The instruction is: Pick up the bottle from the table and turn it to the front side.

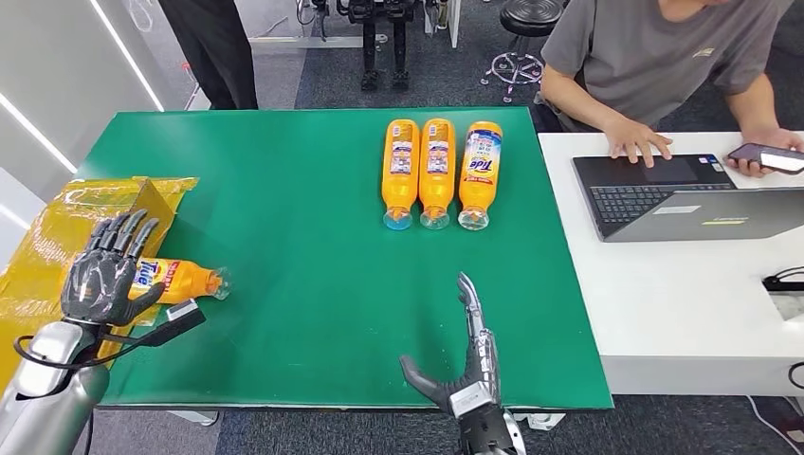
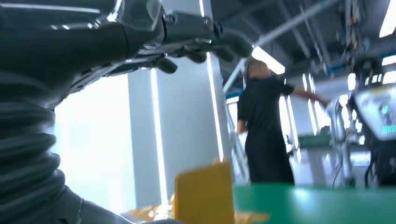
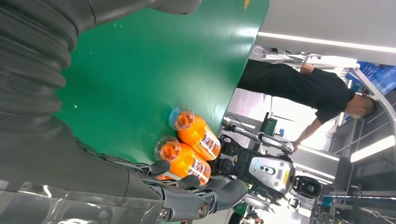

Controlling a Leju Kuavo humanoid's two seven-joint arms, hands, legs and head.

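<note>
Four orange bottles are seen on the green table [image 1: 313,190]: three [image 1: 437,171] lie side by side at about one o'clock from the table's middle, caps toward the robot, and the fourth bottle [image 1: 180,280] lies on its side at about eight o'clock, close to the left edge, its Tide label facing up. The left hand [image 1: 102,270] is placed over that bottle's base end with fingers spread and slightly curled; it is not gripping the bottle. The right hand [image 1: 465,365] is held near the near edge at five o'clock, fingers straight and apart, holding nothing. The scene would fit either a grasp still to be taken or a bottle just laid down label up, so no single move is settled. A yellow box [image 1: 147,204] and yellow wrapping [image 1: 38,251] crowd the nine o'clock side; wide open green lies between the hands. At three o'clock a person works at a laptop [image 1: 683,194] on a white desk [image 1: 683,313].
</note>
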